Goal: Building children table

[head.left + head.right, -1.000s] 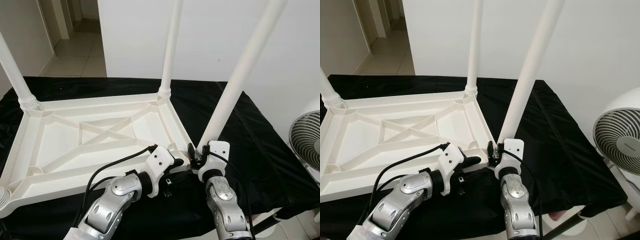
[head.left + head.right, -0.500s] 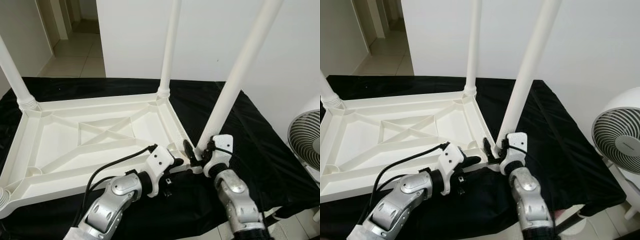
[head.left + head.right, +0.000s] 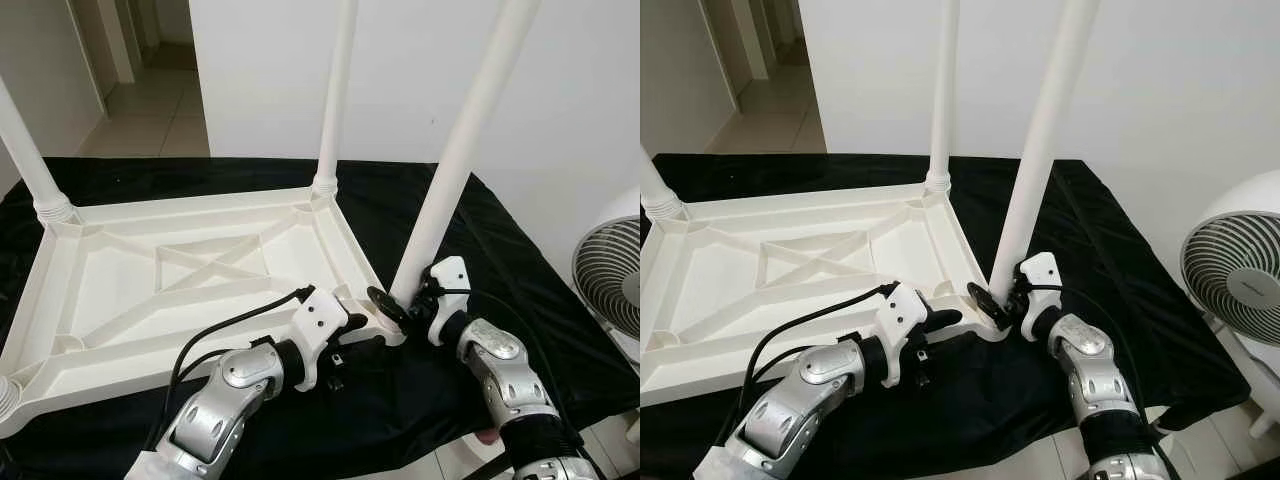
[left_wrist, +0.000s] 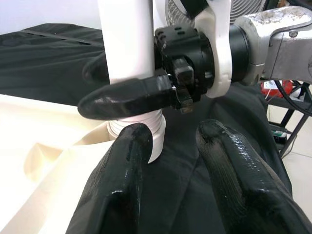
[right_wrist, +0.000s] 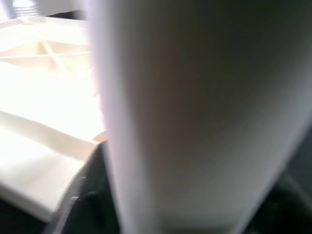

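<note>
From the head views, the upturned white plastic children's table lies on the black-draped worktop, and the right gripper clamps the tall white plastic leg at its near right corner. Light, stiff, slick: grip low. The left wrist view reveals the left gripper, parted and empty, beside the ribbed socket. In the right wrist view, blurred leg.

Right claw clamped, arm angled inward; left claw fingers apart, arm reaching forward.
</note>
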Available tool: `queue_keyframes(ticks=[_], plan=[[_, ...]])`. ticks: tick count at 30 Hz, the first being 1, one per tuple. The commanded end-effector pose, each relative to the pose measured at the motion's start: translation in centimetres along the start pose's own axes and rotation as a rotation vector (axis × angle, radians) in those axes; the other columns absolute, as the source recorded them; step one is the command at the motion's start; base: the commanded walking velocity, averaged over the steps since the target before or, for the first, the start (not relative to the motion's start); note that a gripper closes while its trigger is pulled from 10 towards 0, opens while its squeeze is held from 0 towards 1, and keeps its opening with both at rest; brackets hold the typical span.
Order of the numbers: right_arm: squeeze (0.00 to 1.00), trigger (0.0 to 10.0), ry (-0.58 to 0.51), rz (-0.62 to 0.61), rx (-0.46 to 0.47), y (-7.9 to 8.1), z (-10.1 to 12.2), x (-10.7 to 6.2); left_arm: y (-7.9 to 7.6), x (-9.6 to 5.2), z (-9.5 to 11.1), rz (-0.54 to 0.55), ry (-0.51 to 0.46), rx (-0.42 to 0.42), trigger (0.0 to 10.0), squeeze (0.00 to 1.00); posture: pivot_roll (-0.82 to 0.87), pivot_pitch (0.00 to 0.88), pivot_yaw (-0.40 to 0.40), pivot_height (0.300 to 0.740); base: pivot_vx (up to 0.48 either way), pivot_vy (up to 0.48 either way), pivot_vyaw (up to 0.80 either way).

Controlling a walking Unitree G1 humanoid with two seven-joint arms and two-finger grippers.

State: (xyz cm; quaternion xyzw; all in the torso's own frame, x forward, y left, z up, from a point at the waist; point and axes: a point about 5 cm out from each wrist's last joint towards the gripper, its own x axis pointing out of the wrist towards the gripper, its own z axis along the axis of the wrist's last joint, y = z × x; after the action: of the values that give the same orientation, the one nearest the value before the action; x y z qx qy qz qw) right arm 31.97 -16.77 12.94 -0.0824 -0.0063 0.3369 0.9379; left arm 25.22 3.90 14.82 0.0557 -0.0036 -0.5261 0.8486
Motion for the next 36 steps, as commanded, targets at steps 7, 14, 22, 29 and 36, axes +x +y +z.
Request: queue_keyframes(ticks=[7, 14, 22, 29, 36], plan=[[0.0, 0.0, 0.022, 0.046, 0.001, -0.1, -0.6, -0.2, 0.0, 0.0, 0.0, -0.017, 0.004, -0.002, 10.0, 0.0, 0.01, 0.0, -0.028, 0.74, 0.0, 0.0, 0.0], [0.0, 0.0, 0.02, 0.029, 0.013, -0.3, -1.1, -0.6, -0.2, 0.1, 0.0, -0.025, 0.003, -0.003, 10.0, 0.0, 0.01, 0.0, -0.029, 0.74, 0.0, 0.0, 0.0], [0.0, 10.0, 0.02, -0.167, 0.03, 0.4, -1.9, -0.8, -0.6, 0.1, -0.2, -0.037, 0.006, -0.009, 10.0, 0.0, 0.0, 0.0, -0.039, 0.74, 0.0, 0.0, 0.0], [0.0, 10.0, 0.042, -0.363, 0.069, 0.7, -2.4, -1.0, -0.8, 0.1, -0.4, -0.04, 0.008, -0.013, 10.0, 0.0, 0.0, 0.0, -0.041, 0.74, 0.0, 0.0, 0.0], [0.0, 10.0, 0.023, -0.598, 0.115, 2.0, -2.0, -0.9, -0.8, 0.1, -0.4, -0.046, 0.011, -0.012, 10.0, 0.0, 0.0, 0.0, -0.039, 0.74, 0.0, 0.0, 0.0]])
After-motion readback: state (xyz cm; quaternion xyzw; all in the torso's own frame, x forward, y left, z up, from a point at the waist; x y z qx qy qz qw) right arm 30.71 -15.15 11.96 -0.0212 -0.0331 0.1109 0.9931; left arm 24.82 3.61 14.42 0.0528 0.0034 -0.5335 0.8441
